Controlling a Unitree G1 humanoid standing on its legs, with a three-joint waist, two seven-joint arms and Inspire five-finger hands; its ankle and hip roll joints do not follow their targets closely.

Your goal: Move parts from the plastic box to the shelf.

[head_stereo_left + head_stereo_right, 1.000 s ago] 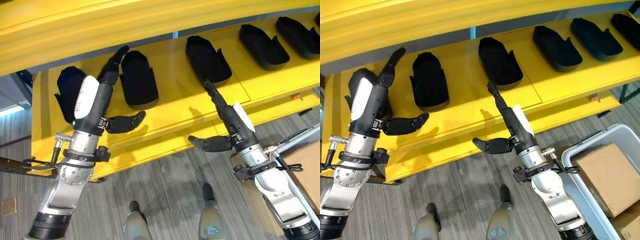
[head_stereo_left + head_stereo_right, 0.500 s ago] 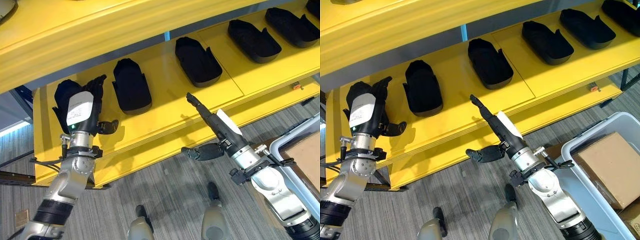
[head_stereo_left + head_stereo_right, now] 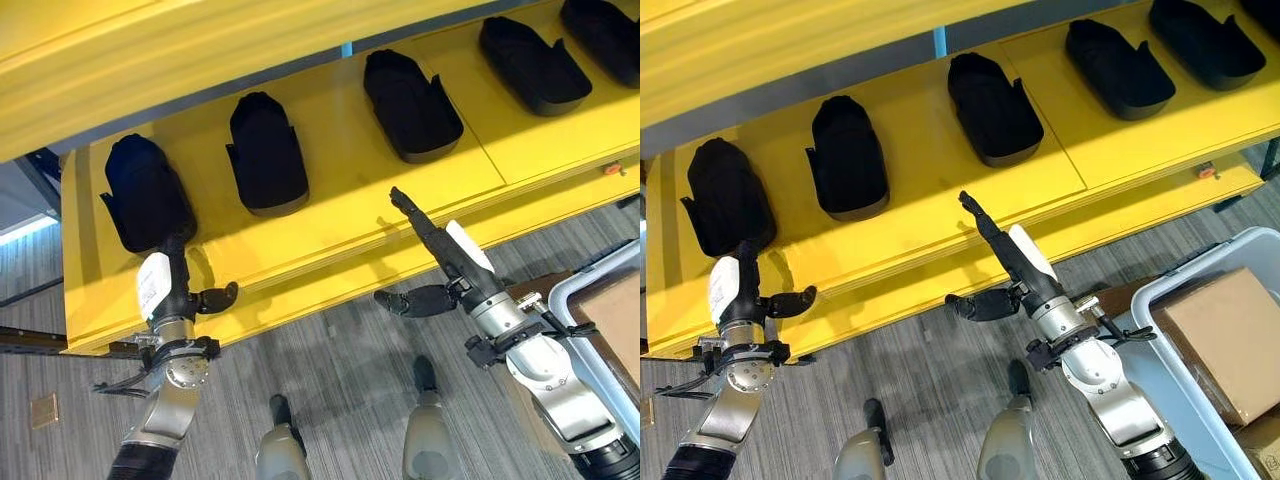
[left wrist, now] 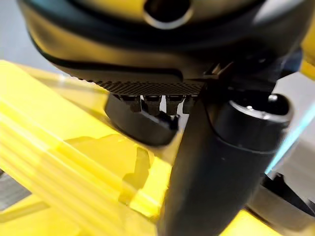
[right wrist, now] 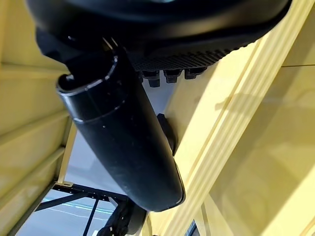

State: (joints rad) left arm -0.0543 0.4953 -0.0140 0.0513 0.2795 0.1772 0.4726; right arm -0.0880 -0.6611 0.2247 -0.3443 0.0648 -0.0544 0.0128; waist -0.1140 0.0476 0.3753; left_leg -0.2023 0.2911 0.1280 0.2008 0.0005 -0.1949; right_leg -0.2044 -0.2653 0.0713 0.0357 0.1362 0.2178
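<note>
Parts: none in either hand. Plastic box (image 3: 1170, 300) sits just right of the right arm, a cardboard box (image 3: 1220, 330) inside it. Right hand (image 3: 1015, 262) open, fingers straight over the yellow shelf's (image 3: 330, 250) front edge, thumb out to its left. Left hand (image 3: 165, 285) open at the shelf front, just below the leftmost black part (image 3: 145, 195). Beyond both hands, more black parts (image 3: 265, 155) lie in a row on the shelf.
</note>
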